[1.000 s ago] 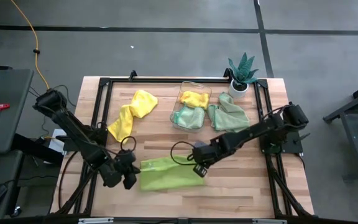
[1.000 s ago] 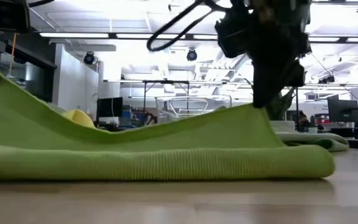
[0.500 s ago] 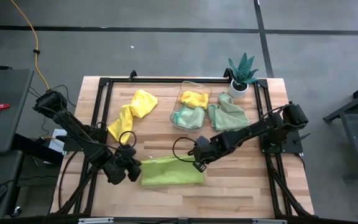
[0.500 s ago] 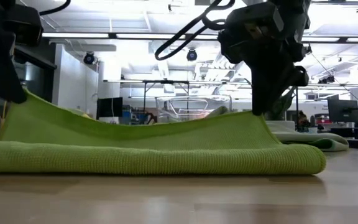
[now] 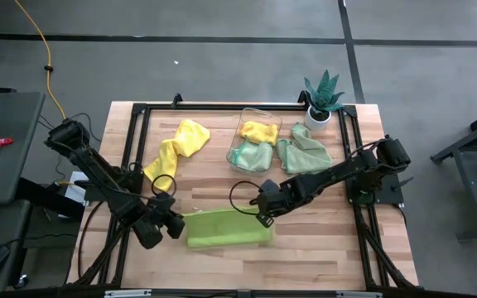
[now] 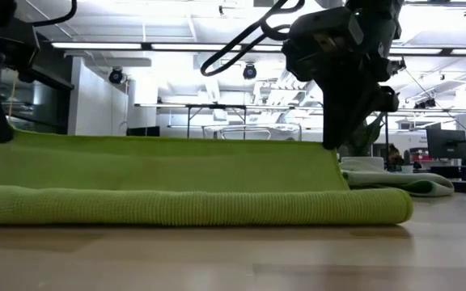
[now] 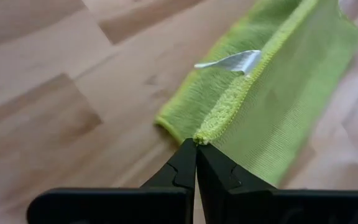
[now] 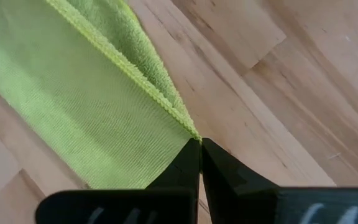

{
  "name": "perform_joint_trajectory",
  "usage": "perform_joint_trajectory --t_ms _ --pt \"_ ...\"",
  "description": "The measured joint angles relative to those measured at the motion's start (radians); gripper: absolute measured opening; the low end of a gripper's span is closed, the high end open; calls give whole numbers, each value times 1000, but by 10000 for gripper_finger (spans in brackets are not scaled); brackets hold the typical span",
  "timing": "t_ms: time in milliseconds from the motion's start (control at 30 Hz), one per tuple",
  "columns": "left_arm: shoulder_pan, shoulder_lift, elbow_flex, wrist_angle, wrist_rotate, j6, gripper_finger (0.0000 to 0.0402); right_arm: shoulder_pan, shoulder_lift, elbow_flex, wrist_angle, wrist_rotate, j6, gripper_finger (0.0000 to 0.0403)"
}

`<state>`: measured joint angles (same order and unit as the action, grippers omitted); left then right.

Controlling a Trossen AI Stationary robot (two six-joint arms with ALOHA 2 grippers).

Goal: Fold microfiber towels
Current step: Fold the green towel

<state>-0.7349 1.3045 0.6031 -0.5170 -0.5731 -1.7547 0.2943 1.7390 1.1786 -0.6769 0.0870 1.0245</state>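
Lime green towel (image 5: 227,229) hangs stretched between the two claws: left gripper (image 7: 196,147) pinches one hemmed corner, right gripper (image 8: 200,144) the other, lower fold resting on the table (image 5: 321,248). Soft, light and limp, it probably handles best by its corners.

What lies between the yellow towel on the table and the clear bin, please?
Only bare wooden table separates the yellow towel from the clear bin, as the high view shows.
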Motion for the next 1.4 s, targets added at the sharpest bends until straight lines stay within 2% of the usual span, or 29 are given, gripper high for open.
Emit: perform_joint_trajectory --t_ms 600,733,933,1133,1233,1400 --pt "2 0 0 -18 -25 38 4 0 0 0 5 19 7 6" --pt "2 0 0 -32 -20 38 21 0 0 0 8 20 7 34" --pt "2 -2 0 -101 -14 38 61 -1 1 0 3 72 -1 109" --pt "-2 -68 0 -133 -25 68 107 -18 -5 0 -40 61 -114 171" --pt "-29 -116 0 -55 -45 182 122 -8 -23 0 -86 37 -195 185" --pt "-95 -112 1 207 -74 388 130 64 -52 -2 -171 9 -294 188"
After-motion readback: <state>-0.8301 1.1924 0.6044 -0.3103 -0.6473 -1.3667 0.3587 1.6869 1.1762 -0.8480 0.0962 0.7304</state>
